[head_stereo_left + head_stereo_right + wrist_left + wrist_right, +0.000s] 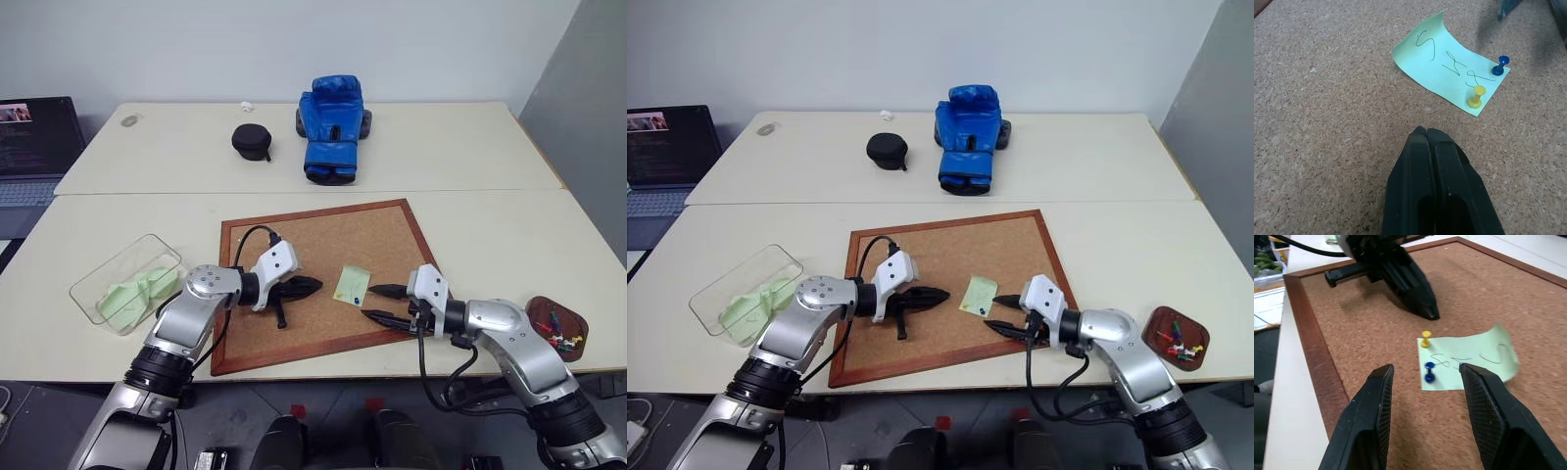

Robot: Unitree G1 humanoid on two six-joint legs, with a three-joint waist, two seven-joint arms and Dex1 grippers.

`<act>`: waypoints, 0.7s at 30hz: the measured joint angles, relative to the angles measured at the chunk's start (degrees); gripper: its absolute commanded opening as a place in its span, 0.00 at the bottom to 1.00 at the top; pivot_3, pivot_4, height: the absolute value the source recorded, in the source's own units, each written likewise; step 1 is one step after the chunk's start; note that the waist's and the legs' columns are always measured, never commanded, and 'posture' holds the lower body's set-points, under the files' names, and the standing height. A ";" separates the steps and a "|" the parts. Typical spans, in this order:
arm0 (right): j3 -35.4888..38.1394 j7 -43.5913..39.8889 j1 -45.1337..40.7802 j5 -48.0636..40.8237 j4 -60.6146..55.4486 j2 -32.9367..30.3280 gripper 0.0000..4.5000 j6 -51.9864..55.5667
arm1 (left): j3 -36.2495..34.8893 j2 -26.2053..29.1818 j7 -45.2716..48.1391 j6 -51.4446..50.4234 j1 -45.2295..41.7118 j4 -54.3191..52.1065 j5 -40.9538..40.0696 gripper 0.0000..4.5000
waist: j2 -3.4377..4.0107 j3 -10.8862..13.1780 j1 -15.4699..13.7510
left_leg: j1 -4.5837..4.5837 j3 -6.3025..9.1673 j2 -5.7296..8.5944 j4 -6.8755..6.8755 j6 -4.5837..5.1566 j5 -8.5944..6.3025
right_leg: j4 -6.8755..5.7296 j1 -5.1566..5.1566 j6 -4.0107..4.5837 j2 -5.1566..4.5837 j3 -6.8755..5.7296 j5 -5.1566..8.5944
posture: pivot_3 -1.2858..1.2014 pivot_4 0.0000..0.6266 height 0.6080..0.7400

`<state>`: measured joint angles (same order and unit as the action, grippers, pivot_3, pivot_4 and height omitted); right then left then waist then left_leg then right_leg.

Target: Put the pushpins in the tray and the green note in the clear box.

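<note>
Green note point(1464, 360) sits pinned on the corkboard point(294, 245) by a blue pin point(1429, 372) and a yellow pin point(1425, 339). Right claw point(1425, 377) gapes empty around blue; left claw point(1426, 133) shut, empty. A skewed pinch might tear paper.

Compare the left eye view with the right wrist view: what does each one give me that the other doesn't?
Left eye view alone: the tray with pushpins, a blue boxing glove, a black pouch and a laptop. Right wrist view alone: a close look at the blue pin and the yellow pin fixing the green note to the corkboard. Both: note, corkboard, the open right hand and the shut left hand.
</note>
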<state>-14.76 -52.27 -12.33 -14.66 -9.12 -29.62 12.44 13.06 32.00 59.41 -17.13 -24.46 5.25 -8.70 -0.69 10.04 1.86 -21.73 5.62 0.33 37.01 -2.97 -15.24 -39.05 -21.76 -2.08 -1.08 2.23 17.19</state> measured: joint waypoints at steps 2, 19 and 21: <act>-0.43 0.06 -1.43 0.45 1.96 1.91 0.50 -0.91 | 0.03 0.10 -0.04 -0.07 0.01 -0.17 0.02 0.00 | 0.00 0.00 0.02 | 0.01 0.03 0.00 0.00 0.00 0.00 | -0.01 0.00 0.00 0.02 0.01 0.00 | 0.52 0.24 1.00; -1.69 0.37 -4.28 4.42 9.43 5.96 0.50 -3.14 | 0.11 0.13 -0.05 -0.13 -0.21 -0.19 0.24 0.00 | 0.00 0.00 0.00 | 0.00 0.06 0.01 0.00 0.00 0.00 | -0.01 -0.01 0.01 0.00 0.00 0.00 | 0.52 0.24 1.00; -1.68 0.29 -4.29 4.40 9.43 6.10 0.47 -2.99 | 0.11 0.13 -0.07 -0.14 -0.21 -0.19 0.26 0.00 | 0.00 0.00 0.00 | 0.00 0.06 0.01 0.00 0.00 0.00 | -0.01 -0.01 0.01 0.00 0.01 0.00 | 0.52 0.24 1.00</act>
<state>-16.45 -51.97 -16.62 -10.26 0.31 -23.53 9.45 13.17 32.13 59.34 -17.27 -24.67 5.06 -8.44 -0.69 10.04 1.87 -21.73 5.68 0.34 37.00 -2.97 -15.24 -39.07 -21.77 -2.07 -1.08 2.24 17.19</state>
